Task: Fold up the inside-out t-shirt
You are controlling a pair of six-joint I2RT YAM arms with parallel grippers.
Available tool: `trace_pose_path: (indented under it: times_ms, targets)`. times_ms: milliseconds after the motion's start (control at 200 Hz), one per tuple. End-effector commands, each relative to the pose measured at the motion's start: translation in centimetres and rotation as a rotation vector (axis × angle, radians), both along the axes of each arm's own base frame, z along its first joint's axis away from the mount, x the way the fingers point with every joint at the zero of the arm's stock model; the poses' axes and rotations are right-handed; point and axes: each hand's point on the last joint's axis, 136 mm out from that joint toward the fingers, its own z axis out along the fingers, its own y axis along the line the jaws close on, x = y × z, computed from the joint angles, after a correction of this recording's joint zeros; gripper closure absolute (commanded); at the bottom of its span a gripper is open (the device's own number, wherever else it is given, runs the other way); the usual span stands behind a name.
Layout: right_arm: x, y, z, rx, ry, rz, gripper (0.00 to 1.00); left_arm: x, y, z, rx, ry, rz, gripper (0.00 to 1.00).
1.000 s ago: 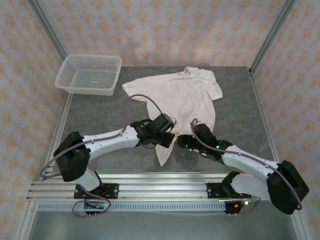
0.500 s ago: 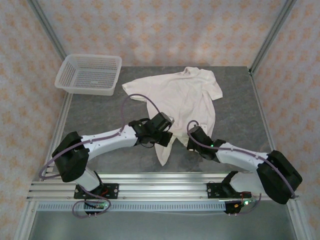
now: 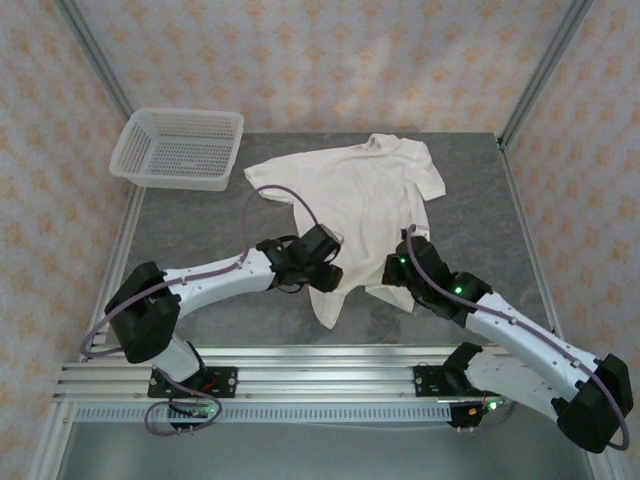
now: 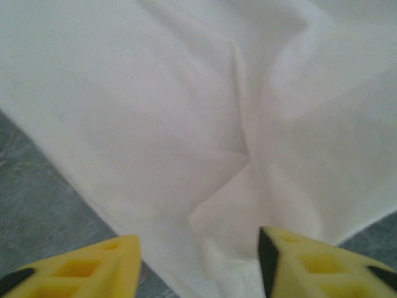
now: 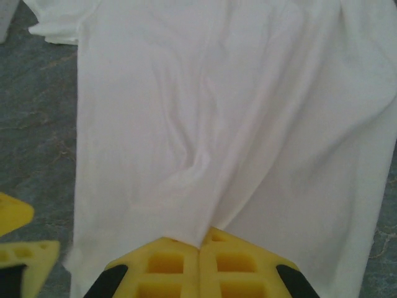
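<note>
Right fingers (image 5: 167, 264) pinch the t-shirt (image 3: 365, 190) at its 5 o'clock edge. Left fingers (image 4: 93, 267), spread, hover over its 7 o'clock edge.

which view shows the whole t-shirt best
Top external: the t-shirt lies whole on the table, collar and both sleeves visible. Left wrist gives a creased patch ahead of the open left gripper; right wrist gives the body, creases running into the shut right gripper.

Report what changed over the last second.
The right end effector, shut on the t-shirt, shifted rightward, drawing the lower hem out with it. The left end effector opened over the cloth, and the basket did not move.
</note>
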Motion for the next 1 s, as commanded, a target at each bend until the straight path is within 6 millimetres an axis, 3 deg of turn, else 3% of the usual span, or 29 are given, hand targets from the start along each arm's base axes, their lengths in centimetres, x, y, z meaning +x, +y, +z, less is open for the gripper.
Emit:
trace_pose_path:
  times_ms: [0,200,330,405,525,585,671,691,831,926,991]
  targets:
    - [-0.6,-0.1,0.6,-0.013,0.030,0.032,1.00,-0.7,-3.1,3.3,-0.163,-0.083,-0.163,0.38]
    - [-0.1,0.2,2.5,0.033,0.010,0.011,1.00,-0.7,-7.4,4.6,-0.254,-0.130,-0.294,0.29]
    - [0.0,-0.6,3.3,0.034,0.015,-0.036,1.00,-0.5,-10.3,3.4,-0.277,-0.086,-0.347,0.26]
    - [-0.1,-1.1,3.7,0.033,0.013,-0.055,1.00,1.3,-9.8,1.5,-0.173,-0.120,-0.265,0.26]
    - [-0.3,-3.5,4.2,0.028,0.000,-0.165,1.00,4.8,-6.5,-0.4,-0.055,-0.142,-0.020,0.27]
    - [-0.3,-5.0,4.3,0.027,-0.010,-0.229,1.00,5.5,-5.0,-0.4,-0.036,-0.162,0.066,0.42]
    - [-0.5,-5.9,4.1,0.034,-0.020,-0.254,1.00,5.9,-3.7,1.1,-0.077,-0.168,0.131,0.92]
    - [-0.6,-6.0,4.0,0.033,-0.019,-0.252,1.00,5.8,-3.7,1.6,-0.098,-0.156,0.129,1.00]
    - [-0.8,-4.3,4.1,0.080,-0.010,-0.162,0.95,4.4,-5.3,5.2,-0.221,-0.071,0.050,1.00]
    - [-1.0,-2.4,5.4,0.160,-0.035,-0.072,1.00,3.7,-5.7,5.9,-0.251,-0.039,0.035,1.00]
    - [-1.1,-2.1,6.0,0.179,-0.056,-0.057,1.00,3.4,-5.7,5.3,-0.236,-0.020,0.022,0.85]
